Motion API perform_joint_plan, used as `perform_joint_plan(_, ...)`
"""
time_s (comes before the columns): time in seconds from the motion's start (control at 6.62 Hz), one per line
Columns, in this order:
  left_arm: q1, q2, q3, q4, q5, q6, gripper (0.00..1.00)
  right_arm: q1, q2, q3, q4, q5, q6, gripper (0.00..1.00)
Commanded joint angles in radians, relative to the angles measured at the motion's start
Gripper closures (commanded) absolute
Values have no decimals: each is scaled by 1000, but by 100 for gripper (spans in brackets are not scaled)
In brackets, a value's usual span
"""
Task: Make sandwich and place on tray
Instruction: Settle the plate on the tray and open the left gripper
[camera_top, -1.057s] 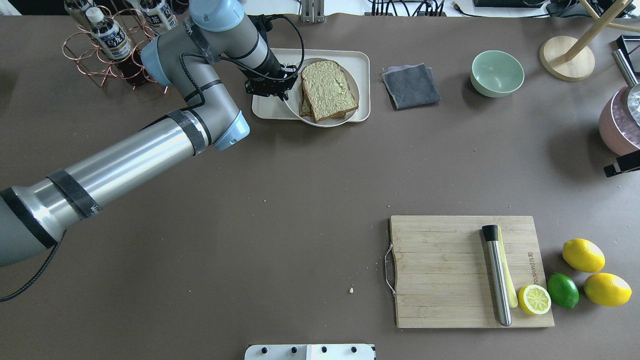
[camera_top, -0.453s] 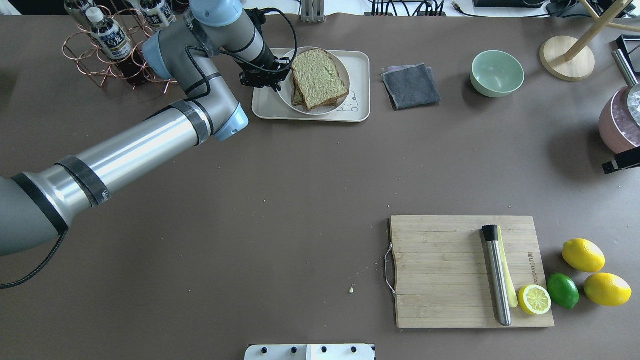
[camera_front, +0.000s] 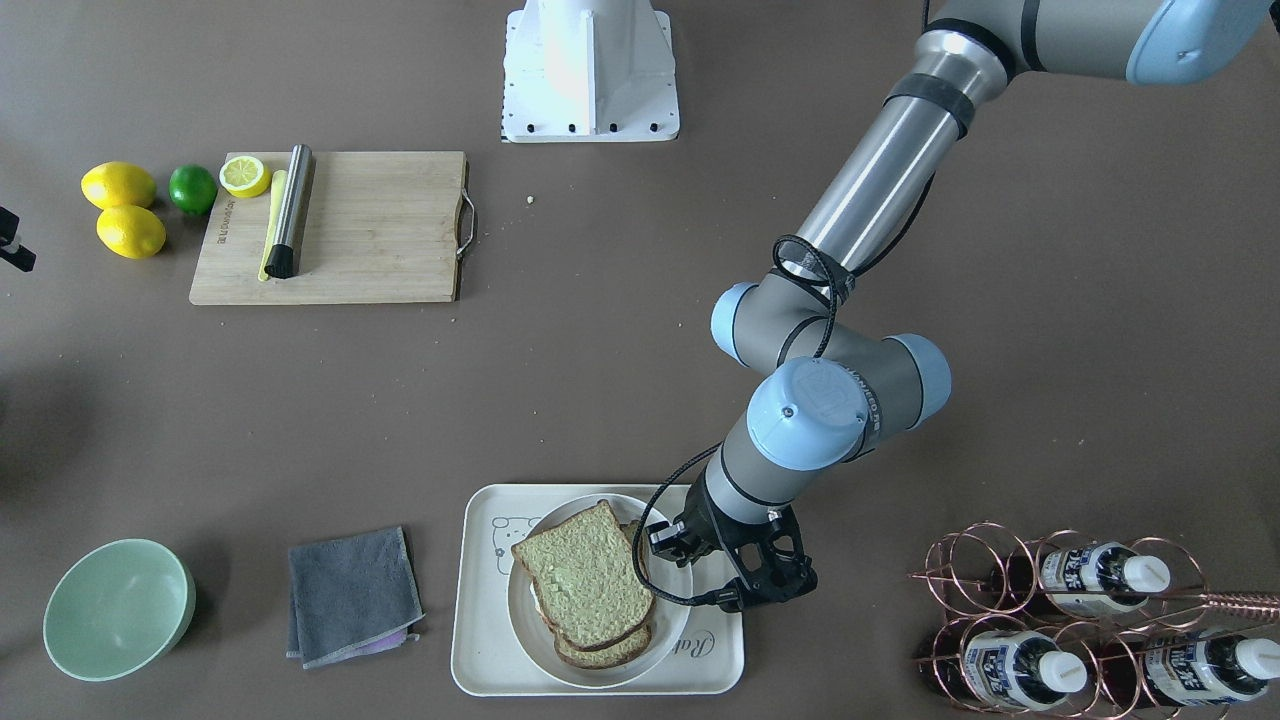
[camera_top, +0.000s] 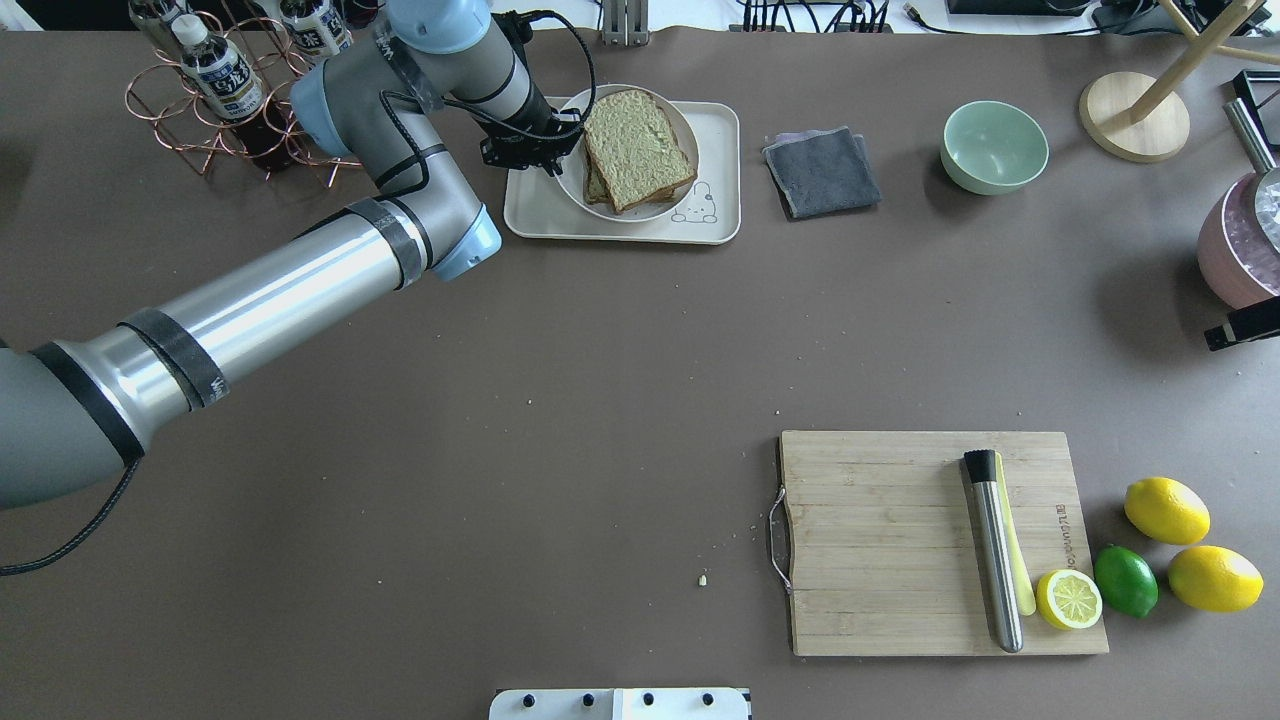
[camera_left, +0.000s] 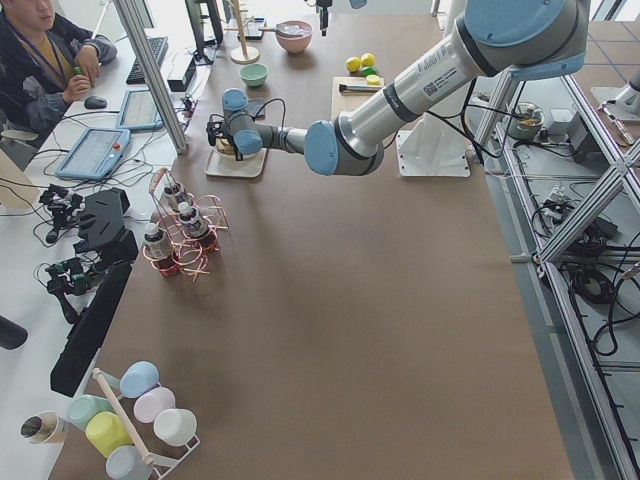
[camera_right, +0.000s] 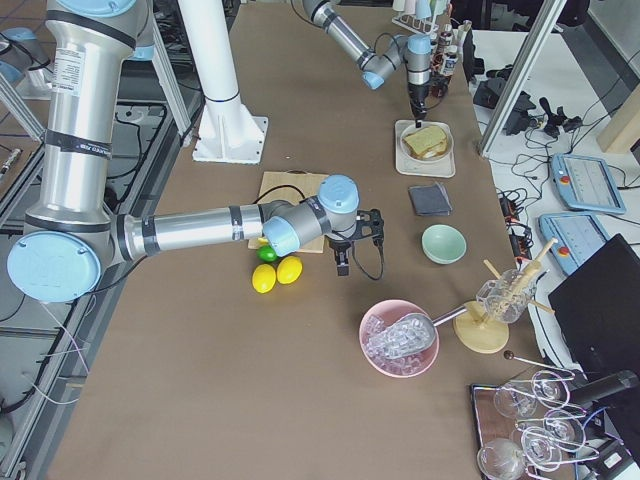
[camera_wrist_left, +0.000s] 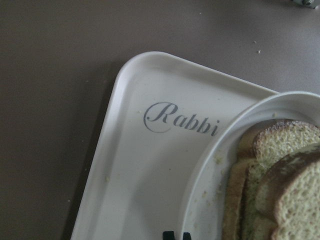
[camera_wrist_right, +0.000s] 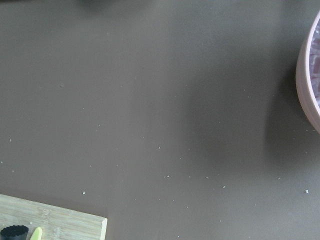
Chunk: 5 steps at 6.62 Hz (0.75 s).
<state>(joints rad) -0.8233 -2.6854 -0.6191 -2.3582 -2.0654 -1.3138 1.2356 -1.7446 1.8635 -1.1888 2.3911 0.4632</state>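
On the brown table (camera_top: 560, 380) are set the tray (camera_top: 530, 218), a copper bottle rack (camera_top: 200, 110) beside it, a grey cloth (camera_top: 822, 170), a green bowl (camera_top: 994, 147), a wooden cutting board (camera_top: 880, 540), two lemons (camera_top: 1166, 510) and a lime (camera_top: 1125, 580).

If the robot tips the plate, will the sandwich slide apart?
Probably. The sandwich is loose slices, stacked unevenly, so the top one may slide. The plate looks smooth, so the bread likely grips it poorly.

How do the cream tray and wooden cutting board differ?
The cream-white rounded-corner tray has a raised rim and printed drawing; the wooden cutting board is flat with a metal handle. The tray holds the plated bread sandwich; the board holds a steel cylinder and half lemon. Both are rectangular.
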Motion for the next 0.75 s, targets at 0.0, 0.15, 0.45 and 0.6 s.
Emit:
perform_joint_plan(0.0, 1, 1, 10, -6, 17, 1, 44, -10, 3, -6, 0, -6, 0, 0)
perform_joint_plan(0.15, 0, 1, 10, -7, 17, 1, 35, -10, 3, -6, 0, -7, 0, 0)
perform_joint_plan(0.45, -13, 5, -13, -4, 1, 1, 29, -18, 7, -4, 0, -7, 2, 0)
perform_joint_plan(0.6, -20, 94, -157, 37, -5, 13, 28, -24, 7, -3, 0, -9, 5, 0)
